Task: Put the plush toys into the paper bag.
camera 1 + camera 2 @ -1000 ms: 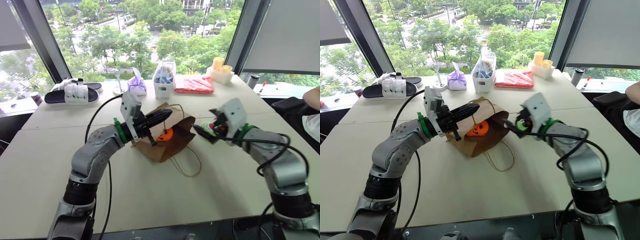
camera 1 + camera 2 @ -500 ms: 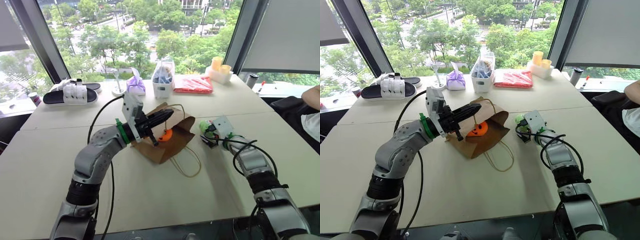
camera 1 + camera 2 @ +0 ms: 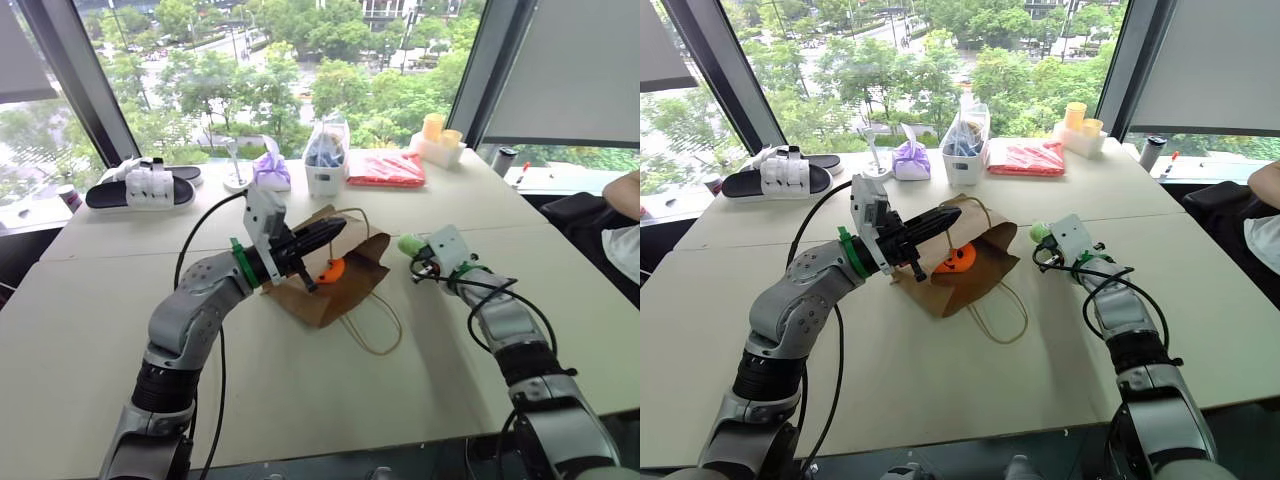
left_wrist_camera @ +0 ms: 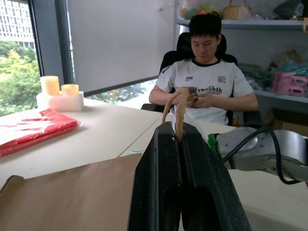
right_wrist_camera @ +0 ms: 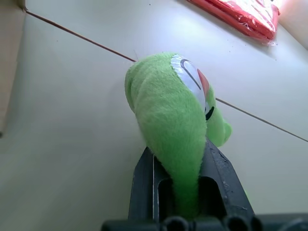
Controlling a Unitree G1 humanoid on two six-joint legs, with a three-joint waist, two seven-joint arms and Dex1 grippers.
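Observation:
The brown paper bag (image 3: 335, 292) lies on its side mid-table, mouth toward the right. Its tan loop handle (image 4: 176, 103) is pinched in my left gripper (image 4: 178, 131), which is shut on it and holds the upper edge up. Inside the mouth lies the orange plush toy (image 3: 958, 258). Right of the bag, low at the tabletop, is the light green plush toy (image 5: 168, 103) with a red mouth and white eye. My right gripper (image 5: 178, 153) is shut on its lower part; both black fingers (image 5: 144, 175) press into the fur.
Along the window edge stand black-and-white slippers (image 3: 145, 185), a purple tied bundle (image 3: 272, 170), a clear bag of blue items (image 3: 327, 155), a red packet (image 3: 388, 168) and yellow cups (image 3: 440, 135). A person (image 4: 207, 82) sits beyond the table's right side.
My right arm came down and forward to the green plush toy, and its fingers went from open to shut on it. The left gripper kept still on the bag handle.

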